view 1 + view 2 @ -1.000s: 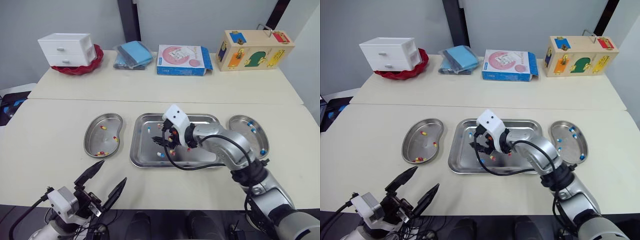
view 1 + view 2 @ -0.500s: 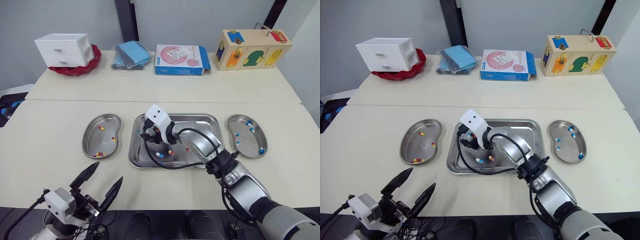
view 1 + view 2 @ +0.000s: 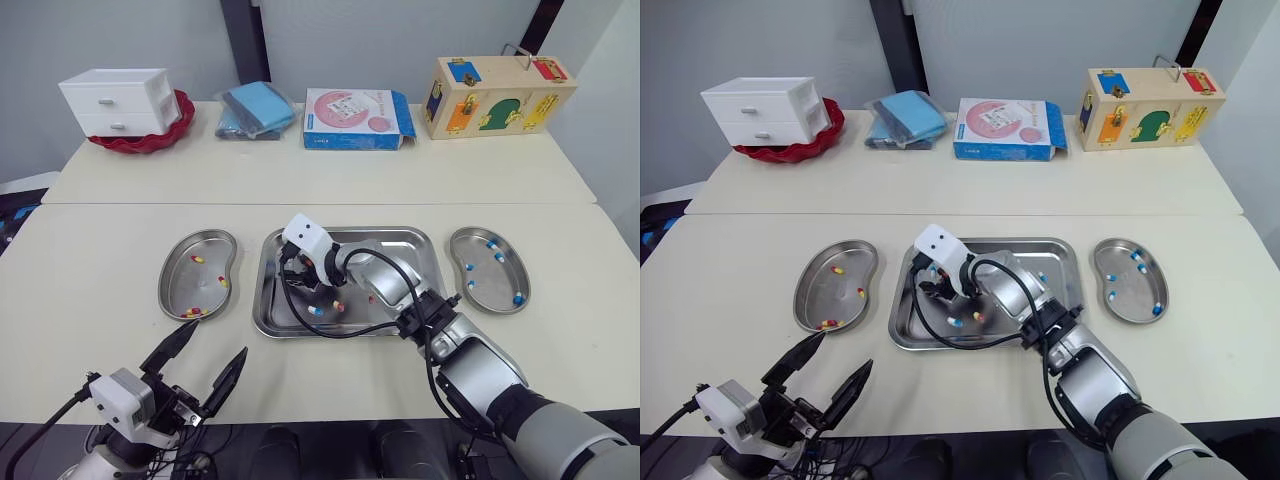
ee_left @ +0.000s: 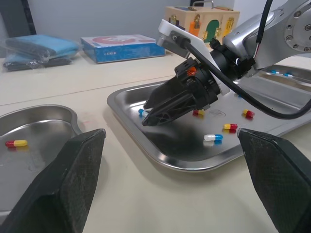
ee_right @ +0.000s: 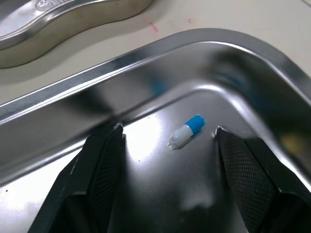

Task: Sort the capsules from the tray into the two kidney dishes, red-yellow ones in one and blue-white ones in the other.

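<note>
Nearest: L gripper (image 3: 226, 336) hangs low over the front edge of the cream table (image 3: 90, 260). Its two black fingers (image 4: 73, 184) are spread wide w/ nothing btw them, in front of the tray and the L dish.

Next back, centre: rectangular stainless-steel tray (image 3: 345, 333). R gripper (image 5: 167, 128) is down inside the tray's L end, tips at the tray floor near a rounded corner, parted to a moderate gap. A blue-white capsule (image 5: 187, 132) lies flat on the tray floor btw the two tips, nearer one of them; can't tell if it touches. Other loose caps in the tray:
- Another blue-white one (image 3: 315, 310) toward the front rim.
- A red-yellow capsule (image 3: 338, 306) just beside it.
- One more red-yellow one (image 4: 248, 113) further toward the R side, another behind the R gripper.

L of tray, apart from it: steel kidney dish (image 3: 180, 285), holding a few red-yellow caps (image 3: 197, 258) only. R of tray: second steel kidney dish (image 3: 482, 290), holding blue-white caps (image 3: 498, 256) only.

Far edge of table, L to R:
- White two-drawer mini chest (image 3: 115, 100), sitting in a red bowl (image 3: 145, 142).
- Blue cloth in clear bag (image 3: 250, 108).
- Blue-and-pink flat box (image 3: 355, 118).
- Wooden latch box (image 3: 495, 95) w/ coloured doors.
</note>
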